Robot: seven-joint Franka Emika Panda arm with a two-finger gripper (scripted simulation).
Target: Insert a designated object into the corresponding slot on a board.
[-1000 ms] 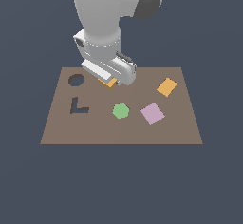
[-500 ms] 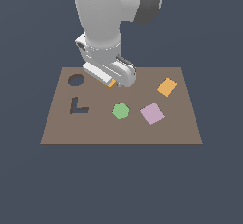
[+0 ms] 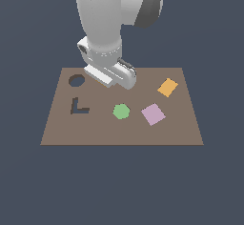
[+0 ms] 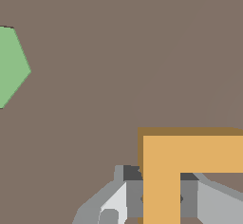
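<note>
The orange L-shaped piece (image 4: 161, 171) sits between my gripper's (image 4: 161, 197) grey fingers (image 4: 130, 192), which are shut on it. It rests on the brown board (image 3: 181, 128), with bare board under it in the wrist view. In the exterior view the gripper (image 3: 112, 78) is over the board's back middle, and the hand hides the piece. The dark L-shaped slot (image 3: 78, 107) lies toward the exterior view's left, nearer the front than the gripper and apart from it.
A dark round cutout (image 3: 76, 80) lies behind the slot. A green hexagon (image 3: 121, 111) lies in front of the gripper and also shows in the wrist view (image 4: 9, 66). A pink square (image 3: 153, 114) and an orange square tile (image 3: 167, 87) lie to the exterior view's right.
The hand has come down slightly over the board's back middle. The sliver of orange that showed under it is now hidden in the exterior view.
</note>
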